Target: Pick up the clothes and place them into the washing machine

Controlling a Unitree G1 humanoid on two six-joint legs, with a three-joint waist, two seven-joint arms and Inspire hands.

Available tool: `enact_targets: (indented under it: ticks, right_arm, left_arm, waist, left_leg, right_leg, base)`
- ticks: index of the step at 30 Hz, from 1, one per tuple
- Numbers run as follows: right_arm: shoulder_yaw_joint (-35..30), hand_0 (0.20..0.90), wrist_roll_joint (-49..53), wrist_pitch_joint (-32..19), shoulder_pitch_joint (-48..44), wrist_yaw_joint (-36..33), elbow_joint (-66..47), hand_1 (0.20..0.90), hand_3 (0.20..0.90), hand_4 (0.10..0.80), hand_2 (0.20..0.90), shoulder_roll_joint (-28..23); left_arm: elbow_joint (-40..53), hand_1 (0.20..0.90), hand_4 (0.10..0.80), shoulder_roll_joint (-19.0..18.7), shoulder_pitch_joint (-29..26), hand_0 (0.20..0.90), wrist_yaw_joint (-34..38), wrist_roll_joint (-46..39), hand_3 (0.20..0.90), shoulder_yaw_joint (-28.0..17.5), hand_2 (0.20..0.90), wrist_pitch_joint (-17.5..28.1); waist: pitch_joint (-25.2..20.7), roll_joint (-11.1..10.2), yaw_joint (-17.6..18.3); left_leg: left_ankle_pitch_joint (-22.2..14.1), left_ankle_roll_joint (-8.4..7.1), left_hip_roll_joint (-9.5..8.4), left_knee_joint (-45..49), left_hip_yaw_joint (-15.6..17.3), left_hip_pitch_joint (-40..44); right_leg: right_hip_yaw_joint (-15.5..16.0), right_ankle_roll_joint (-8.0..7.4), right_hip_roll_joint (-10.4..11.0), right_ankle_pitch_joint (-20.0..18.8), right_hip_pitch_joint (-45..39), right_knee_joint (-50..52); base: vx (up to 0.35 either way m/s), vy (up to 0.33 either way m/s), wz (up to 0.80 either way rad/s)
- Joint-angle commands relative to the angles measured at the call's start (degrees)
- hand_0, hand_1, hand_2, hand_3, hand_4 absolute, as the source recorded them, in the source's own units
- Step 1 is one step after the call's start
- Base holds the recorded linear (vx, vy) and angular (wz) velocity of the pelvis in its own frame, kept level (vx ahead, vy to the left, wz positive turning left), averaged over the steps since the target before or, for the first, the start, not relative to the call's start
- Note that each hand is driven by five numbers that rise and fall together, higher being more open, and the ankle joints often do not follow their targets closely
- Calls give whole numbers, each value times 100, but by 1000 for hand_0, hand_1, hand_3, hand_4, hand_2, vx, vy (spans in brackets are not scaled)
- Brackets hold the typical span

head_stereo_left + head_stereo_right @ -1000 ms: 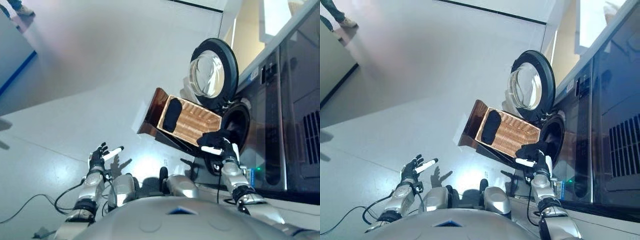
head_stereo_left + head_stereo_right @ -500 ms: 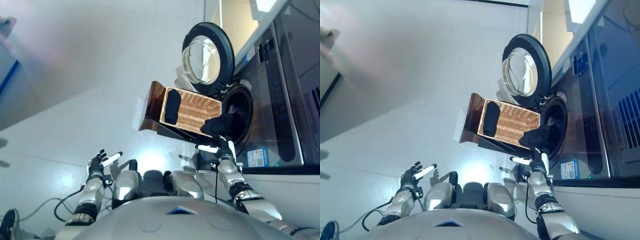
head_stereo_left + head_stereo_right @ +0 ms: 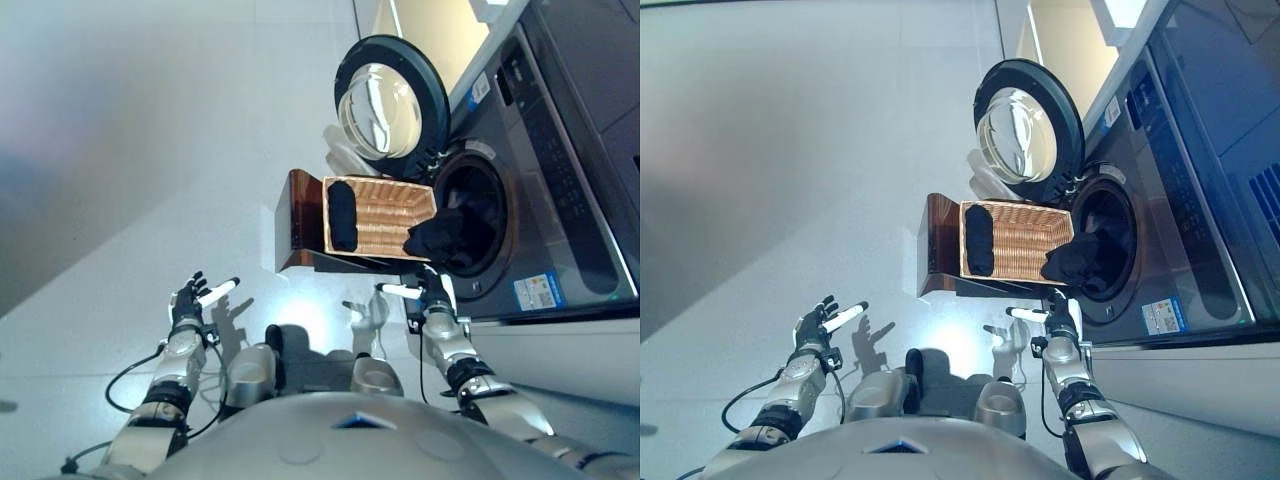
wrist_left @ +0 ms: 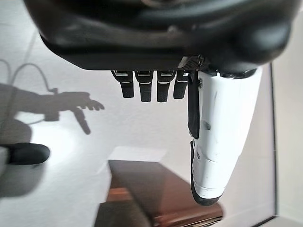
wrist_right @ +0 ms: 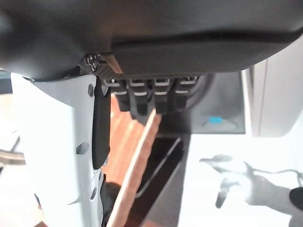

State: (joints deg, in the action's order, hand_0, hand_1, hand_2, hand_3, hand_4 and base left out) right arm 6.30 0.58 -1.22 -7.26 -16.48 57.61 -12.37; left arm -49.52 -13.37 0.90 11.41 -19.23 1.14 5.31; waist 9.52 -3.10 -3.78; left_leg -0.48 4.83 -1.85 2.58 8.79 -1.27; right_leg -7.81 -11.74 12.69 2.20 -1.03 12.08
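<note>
1. The washing machine [image 3: 540, 190] stands with its round door [image 3: 392, 108] swung open, and a wicker basket [image 3: 382, 215] on a brown stand [image 3: 300, 220] sits just in front of the drum opening.
2. One dark garment [image 3: 448, 238] hangs at the lip of the drum, partly over the basket's near corner and partly inside the opening. I judge it as not fully in.
3. A second dark garment [image 3: 342, 215] lies in the basket at the end away from the machine, untouched.
4. So the task looks roughly midway: one piece to be pushed clear into the drum, one to be picked up.
5. The right hand [image 3: 425, 297] hovers just below the hanging garment, close to the basket's edge. Its own wrist view shows the fingers [image 5: 142, 97] straight in a row and the white-covered thumb held apart; it grips nothing, and I cannot tell whether it touches the cloth.
6. The left hand [image 3: 192, 302] is raised over the bare floor [image 3: 120, 180], well apart from the basket, fingers spread and empty.
</note>
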Motion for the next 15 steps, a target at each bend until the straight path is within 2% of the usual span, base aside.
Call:
enact_targets:
  ticks: [1,2,4,6,8,10,14,15]
  right_arm:
    - [-256,900,110,-245,-147,-109,-200,900,900,800,900,-344]
    - [-323,900,169,-265,-102,-99,-275,900,900,800,900,-363]
    - [-350,900,177,-278,-38,-105,-315,900,900,800,900,-372]
    - [-368,900,186,-274,-11,-105,-297,900,900,800,900,-371]
    - [-399,900,204,-272,-10,-117,-212,900,900,800,900,-363]
    - [-437,900,191,-267,31,-111,-185,900,900,800,900,-365]
    - [-459,900,136,-247,25,-140,-213,900,900,800,900,-361]
    - [-459,900,136,-247,24,-140,-213,900,900,800,900,-362]
  left_arm:
    - [522,900,800,-296,135,900,38,7,900,-44,900,272]
    - [485,900,800,-335,117,900,13,35,900,-57,900,248]
    - [422,900,800,-358,100,900,-12,102,900,-91,900,234]
    - [397,900,800,-352,101,900,-2,131,900,-78,900,221]
    - [284,900,800,-331,65,900,-4,166,900,-72,900,197]
    - [219,900,800,-328,70,900,-8,260,900,-106,900,180]
    - [116,900,800,-281,140,900,8,300,900,-157,900,145]
    - [116,900,800,-280,140,900,8,300,900,-157,900,145]
  waist:
    - [-115,-24,50]
    - [-43,0,137]
    - [30,-9,231]
    - [72,-12,296]
    - [142,-42,365]
    - [220,-121,442]
    - [327,-140,483]
    - [329,-136,487]
  left_leg:
    - [-49,-229,-1,312,-343,-384]
    - [-68,-229,11,226,-390,-195]
    - [-100,-256,14,114,-415,-18]
    - [-139,-270,-2,76,-465,75]
    - [-229,-304,-31,77,-528,191]
    - [-401,-328,-85,126,-598,357]
    - [-533,-371,-65,52,-612,666]
    - [-534,-371,-61,50,-617,671]
  right_leg:
    - [356,99,-59,-1489,-99,571]
    - [457,177,-225,-1422,208,652]
    - [669,206,-238,-1296,479,357]
    - [723,191,-231,-1253,467,196]
    - [704,143,-220,-1275,568,-252]
    - [665,34,-135,-1541,860,-863]
    - [1067,-103,-82,-1864,1172,-1374]
    - [1074,-102,-85,-1866,1163,-1381]
  base:
    - [157,250,1]
    - [164,208,2]
    - [178,124,0]
    - [120,33,-1]
    - [174,12,15]
    - [225,-26,11]
    - [141,-39,9]
    - [92,-45,10]
